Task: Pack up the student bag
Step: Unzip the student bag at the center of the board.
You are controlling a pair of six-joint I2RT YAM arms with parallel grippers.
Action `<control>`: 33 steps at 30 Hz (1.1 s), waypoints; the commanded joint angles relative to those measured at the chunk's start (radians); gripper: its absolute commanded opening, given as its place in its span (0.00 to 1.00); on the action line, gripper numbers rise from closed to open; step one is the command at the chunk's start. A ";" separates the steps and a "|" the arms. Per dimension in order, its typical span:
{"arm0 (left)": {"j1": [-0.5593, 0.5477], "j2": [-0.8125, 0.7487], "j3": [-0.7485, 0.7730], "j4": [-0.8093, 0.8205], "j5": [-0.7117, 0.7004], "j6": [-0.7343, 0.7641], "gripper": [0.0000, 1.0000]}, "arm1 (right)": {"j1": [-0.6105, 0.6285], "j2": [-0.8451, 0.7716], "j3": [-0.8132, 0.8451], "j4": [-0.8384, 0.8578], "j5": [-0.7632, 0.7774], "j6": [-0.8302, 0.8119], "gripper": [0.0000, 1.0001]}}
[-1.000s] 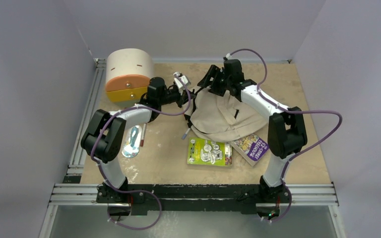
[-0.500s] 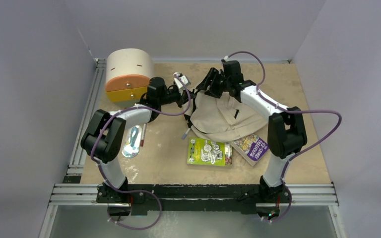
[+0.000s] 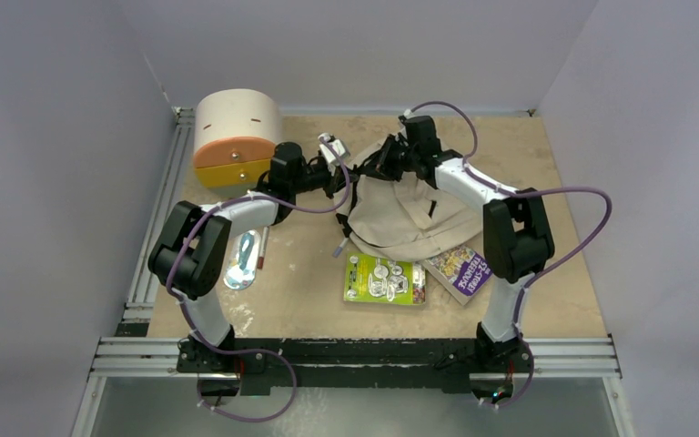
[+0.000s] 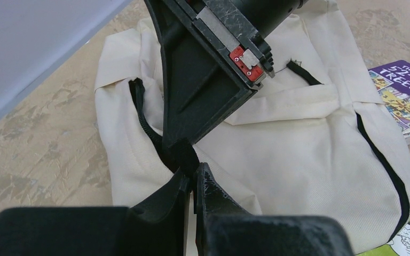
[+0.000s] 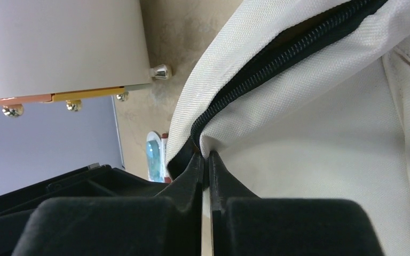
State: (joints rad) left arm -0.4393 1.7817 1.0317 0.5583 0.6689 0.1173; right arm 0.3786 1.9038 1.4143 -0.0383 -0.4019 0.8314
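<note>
So, the bag [image 3: 410, 214] lay flat toward the back of the worktop [image 3: 300, 264], right of the drawer box [image 3: 235, 137] and between both arms. The left fingers [image 4: 213, 196] were clenched on bag fabric at the black zipper [image 4: 141, 114], at the bag's far-left corner. The right fingers [image 5: 220, 169] were pinched tight on cream fabric just under the same zipper line, right next to the left ones. A green book [image 3: 384, 279] and a purple book [image 3: 460, 269] sat against the bag's near edge.
</note>
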 commanded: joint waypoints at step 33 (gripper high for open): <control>-0.108 -0.144 -0.107 -0.041 -0.080 0.037 0.00 | -0.133 0.036 0.058 0.250 -0.128 0.170 0.00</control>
State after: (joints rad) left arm -0.5198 1.6871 0.9497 0.5365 0.5495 0.1764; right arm 0.2855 1.9388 1.4269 0.0826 -0.5510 0.9688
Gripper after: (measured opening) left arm 0.028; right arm 0.012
